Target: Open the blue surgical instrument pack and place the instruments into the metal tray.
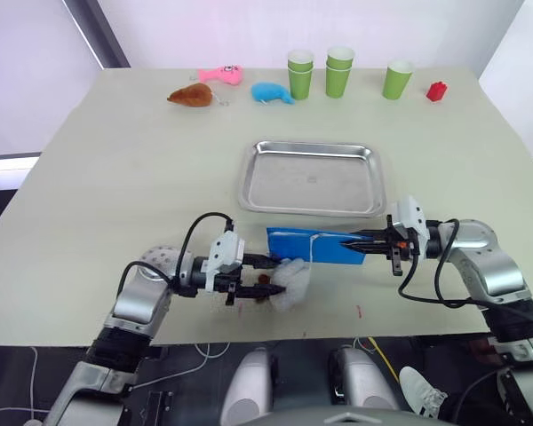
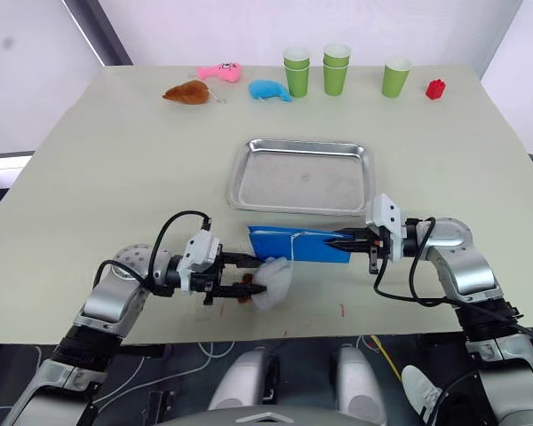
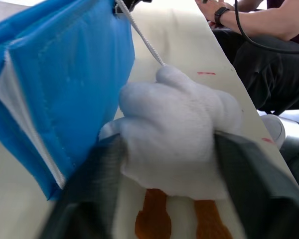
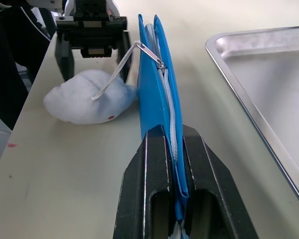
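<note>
The blue surgical instrument pack (image 1: pixel 315 245) stands on its long edge just in front of the metal tray (image 1: pixel 311 182), which holds nothing. My right gripper (image 1: pixel 360 240) is shut on the pack's right end, its fingers (image 4: pixel 152 164) pressing both sides beside the zipper. A white cord runs from the zipper pull (image 4: pixel 149 52) to a white plush pull (image 1: pixel 290 282) lying on the table. My left gripper (image 1: pixel 265 278) is closing on that plush, one finger on each side. The instruments are hidden.
Along the table's far edge stand green cups (image 1: pixel 339 71), a red block (image 1: pixel 437 90), a blue whale toy (image 1: pixel 272 92), a pink toy (image 1: pixel 220 74) and a brown toy (image 1: pixel 191 95). A person's arm (image 3: pixel 249 20) shows beyond the table's near edge.
</note>
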`<action>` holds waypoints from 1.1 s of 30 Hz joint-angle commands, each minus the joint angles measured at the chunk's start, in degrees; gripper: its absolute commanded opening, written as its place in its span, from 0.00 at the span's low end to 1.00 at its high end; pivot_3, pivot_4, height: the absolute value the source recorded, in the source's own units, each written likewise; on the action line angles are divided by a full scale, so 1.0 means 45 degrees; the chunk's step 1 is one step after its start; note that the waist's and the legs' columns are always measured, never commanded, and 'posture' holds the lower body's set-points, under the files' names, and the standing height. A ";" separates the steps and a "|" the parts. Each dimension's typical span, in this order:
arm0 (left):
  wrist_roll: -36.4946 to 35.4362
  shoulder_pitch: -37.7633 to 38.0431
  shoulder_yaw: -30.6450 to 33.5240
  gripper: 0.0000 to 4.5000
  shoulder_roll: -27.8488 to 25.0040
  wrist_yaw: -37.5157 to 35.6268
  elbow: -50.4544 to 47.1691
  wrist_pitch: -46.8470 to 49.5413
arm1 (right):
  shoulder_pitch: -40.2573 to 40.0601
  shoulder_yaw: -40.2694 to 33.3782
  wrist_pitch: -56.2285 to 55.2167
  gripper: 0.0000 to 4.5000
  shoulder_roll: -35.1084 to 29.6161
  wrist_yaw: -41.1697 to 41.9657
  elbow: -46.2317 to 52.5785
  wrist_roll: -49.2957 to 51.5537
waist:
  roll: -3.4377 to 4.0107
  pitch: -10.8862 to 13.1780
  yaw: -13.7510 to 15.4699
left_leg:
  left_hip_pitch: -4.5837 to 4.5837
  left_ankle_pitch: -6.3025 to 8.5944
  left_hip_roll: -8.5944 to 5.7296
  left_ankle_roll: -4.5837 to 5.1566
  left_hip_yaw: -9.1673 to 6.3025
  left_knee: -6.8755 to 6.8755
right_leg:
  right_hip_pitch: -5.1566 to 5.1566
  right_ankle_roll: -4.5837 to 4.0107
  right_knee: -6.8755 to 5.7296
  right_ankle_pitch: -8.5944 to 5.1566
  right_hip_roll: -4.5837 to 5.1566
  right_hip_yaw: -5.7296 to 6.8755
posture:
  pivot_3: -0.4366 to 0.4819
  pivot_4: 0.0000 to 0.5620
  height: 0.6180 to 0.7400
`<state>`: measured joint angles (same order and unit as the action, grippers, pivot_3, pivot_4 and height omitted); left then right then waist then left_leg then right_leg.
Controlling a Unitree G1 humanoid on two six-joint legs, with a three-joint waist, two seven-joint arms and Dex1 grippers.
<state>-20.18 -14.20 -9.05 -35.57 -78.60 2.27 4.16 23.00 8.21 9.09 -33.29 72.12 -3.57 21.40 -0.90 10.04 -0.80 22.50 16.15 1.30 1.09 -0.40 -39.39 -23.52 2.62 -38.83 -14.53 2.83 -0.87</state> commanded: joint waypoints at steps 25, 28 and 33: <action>-0.0962 -0.2033 0.3563 0.01 -0.3131 -0.0948 0.3798 -0.0561 | 0.0052 -0.0114 -0.0819 0.00 0.0355 0.0221 -0.0277 -0.0106 | -0.0003 0.0002 -0.0025 | -0.0004 0.0000 0.0009 0.0000 0.0000 0.0004 | -0.0003 -0.0005 -0.0001 0.0001 -0.0014 0.0007 | 0.48 0.27 1.00; -0.0502 -0.1910 0.3377 0.01 -0.3387 -0.0965 0.4188 -0.0614 | -0.0022 -0.0168 -0.0947 0.00 0.0324 0.0246 -0.0274 -0.0118 | -0.0003 0.0003 -0.0055 | -0.0003 0.0000 0.0008 0.0000 0.0016 0.0004 | -0.0005 -0.0004 0.0004 0.0001 -0.0012 -0.0009 | 0.48 0.27 1.00; -0.0245 -0.1569 0.3387 0.01 -0.3543 -0.0756 0.4188 -0.0216 | -0.0121 -0.0261 -0.1182 0.00 0.0288 0.0262 -0.0284 -0.0107 | -0.0007 0.0004 -0.0023 | 0.0006 0.0001 0.0010 0.0000 0.0008 0.0016 | -0.0015 -0.0005 0.0009 0.0001 -0.0012 -0.0001 | 0.48 0.27 1.00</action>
<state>-21.67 -21.24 4.98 -50.22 -82.61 21.41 3.13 23.04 7.89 4.59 -31.88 73.20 -5.35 20.71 -0.94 10.06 -0.90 22.53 16.16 1.34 1.08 -0.38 -39.32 -23.59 2.60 -38.79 -14.53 2.78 -0.85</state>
